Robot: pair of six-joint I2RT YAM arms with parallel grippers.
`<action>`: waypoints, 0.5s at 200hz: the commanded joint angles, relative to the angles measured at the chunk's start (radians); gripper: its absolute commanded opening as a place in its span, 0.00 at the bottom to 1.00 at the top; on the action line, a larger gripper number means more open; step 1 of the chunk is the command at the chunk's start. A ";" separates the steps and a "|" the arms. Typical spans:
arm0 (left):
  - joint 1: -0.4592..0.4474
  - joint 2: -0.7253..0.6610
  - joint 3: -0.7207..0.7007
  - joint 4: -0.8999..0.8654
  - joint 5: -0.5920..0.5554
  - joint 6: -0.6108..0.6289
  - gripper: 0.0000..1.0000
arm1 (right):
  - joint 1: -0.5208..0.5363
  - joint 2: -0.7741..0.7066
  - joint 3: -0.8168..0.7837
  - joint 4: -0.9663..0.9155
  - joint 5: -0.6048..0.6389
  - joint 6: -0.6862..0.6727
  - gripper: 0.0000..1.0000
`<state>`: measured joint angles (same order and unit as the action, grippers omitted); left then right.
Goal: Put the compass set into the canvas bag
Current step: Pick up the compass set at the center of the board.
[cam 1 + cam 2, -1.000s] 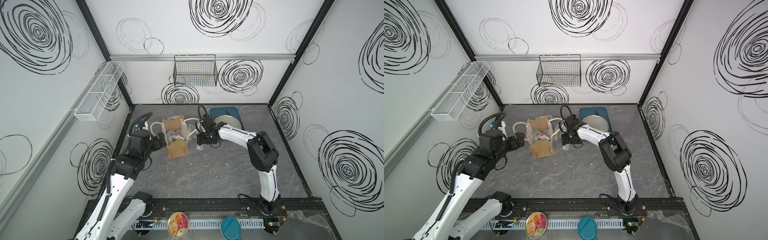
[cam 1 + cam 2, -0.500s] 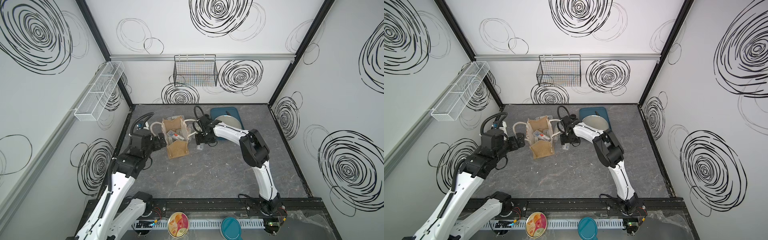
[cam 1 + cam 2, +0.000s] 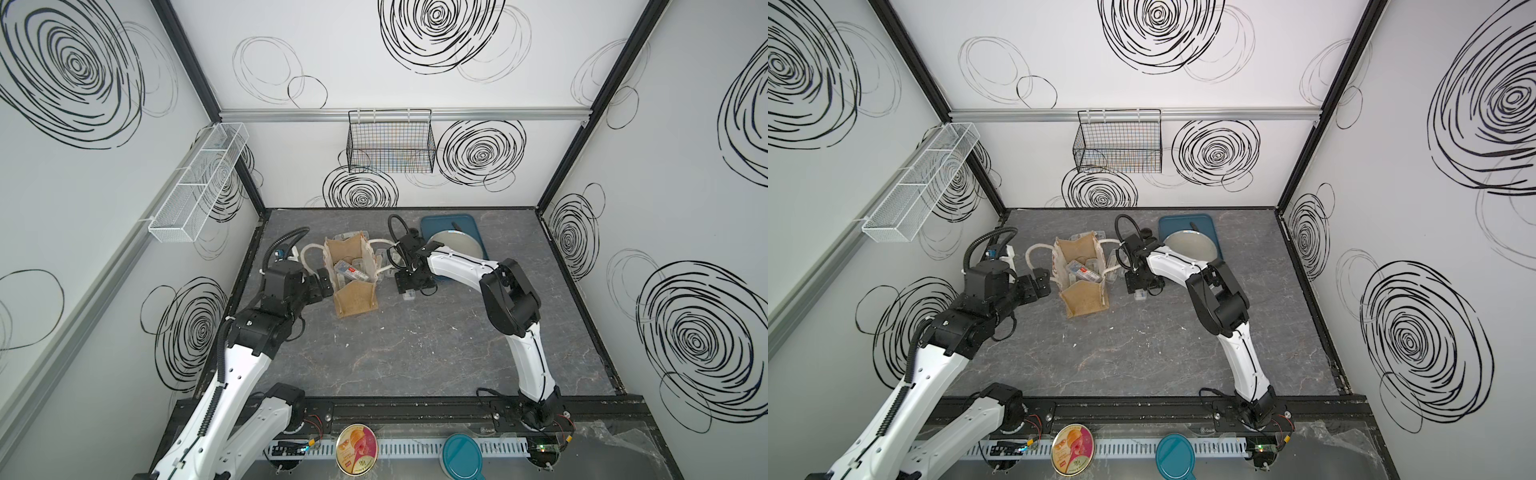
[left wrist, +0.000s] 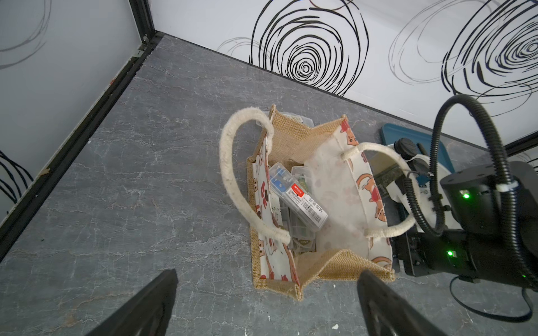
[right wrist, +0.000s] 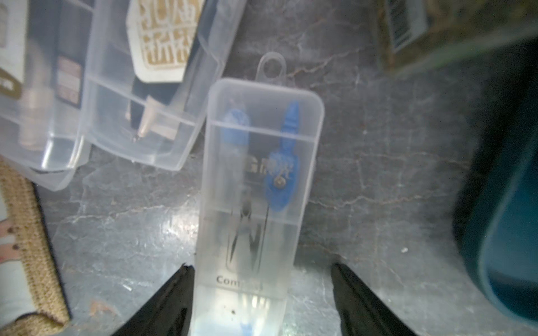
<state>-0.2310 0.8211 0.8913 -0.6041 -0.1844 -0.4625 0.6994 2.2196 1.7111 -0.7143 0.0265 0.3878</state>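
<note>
The right gripper (image 5: 262, 266) points down at the grey marbled tabletop (image 5: 378, 174), its black fingers spread on either side of the compass set (image 5: 256, 180). This is a long clear plastic case holding a blue-and-steel compass, and it lies flat on the table. One finger touches the case's edge and the other stands apart from it. Just past the fingertips lie two more clear plastic cases (image 5: 131, 110), side by side. To this gripper's left stands the canvas bag (image 3: 353, 297), a boxy tan woven tote with cream printed panels and white rope handles. Its mouth is open and a clear labelled case (image 4: 298, 200) is inside. To the gripper's right and beyond it sits a teal tray (image 3: 436, 222). On the bag's far side the left gripper (image 4: 267, 273) hovers with its fingers wide apart, holding nothing.
</note>
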 commanded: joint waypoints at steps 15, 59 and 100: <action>0.001 -0.023 0.006 0.011 -0.020 0.011 0.99 | 0.002 0.068 0.048 -0.074 -0.002 -0.012 0.69; 0.009 -0.023 0.003 0.010 -0.019 0.015 0.99 | 0.004 -0.075 -0.107 0.004 -0.003 0.001 0.50; 0.011 -0.017 0.006 0.020 -0.010 0.010 0.99 | 0.003 -0.237 -0.258 0.035 0.003 0.014 0.45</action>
<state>-0.2272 0.8040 0.8913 -0.6044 -0.1879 -0.4599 0.6994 2.0926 1.5227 -0.6743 0.0250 0.3847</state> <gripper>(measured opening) 0.992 0.461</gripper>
